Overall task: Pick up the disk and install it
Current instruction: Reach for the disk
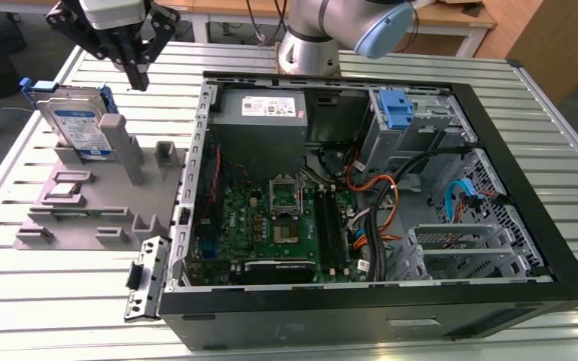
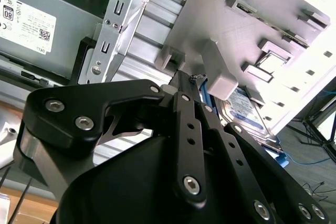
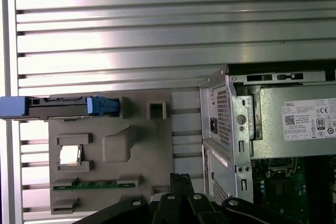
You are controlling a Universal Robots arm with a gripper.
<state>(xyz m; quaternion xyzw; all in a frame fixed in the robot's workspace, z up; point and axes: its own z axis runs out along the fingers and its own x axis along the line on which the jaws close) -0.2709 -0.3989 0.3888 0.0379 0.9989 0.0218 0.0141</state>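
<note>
The disk stands upright on its edge in a slot of the grey fixture, a silver drive with a white-and-blue label in a blue carrier. From above, in the first wrist view, the disk appears edge-on. My gripper hangs above the fixture, a little to the exterior view's right of the disk and not touching it. Its black fingers are shut together with nothing between them, as both wrist views show. In the second wrist view the disk lies beyond the fingertips.
An open computer case lies on the slatted metal table to the exterior view's right of the fixture. It holds a grey power supply, a motherboard, cables and a blue bracket in the drive bay.
</note>
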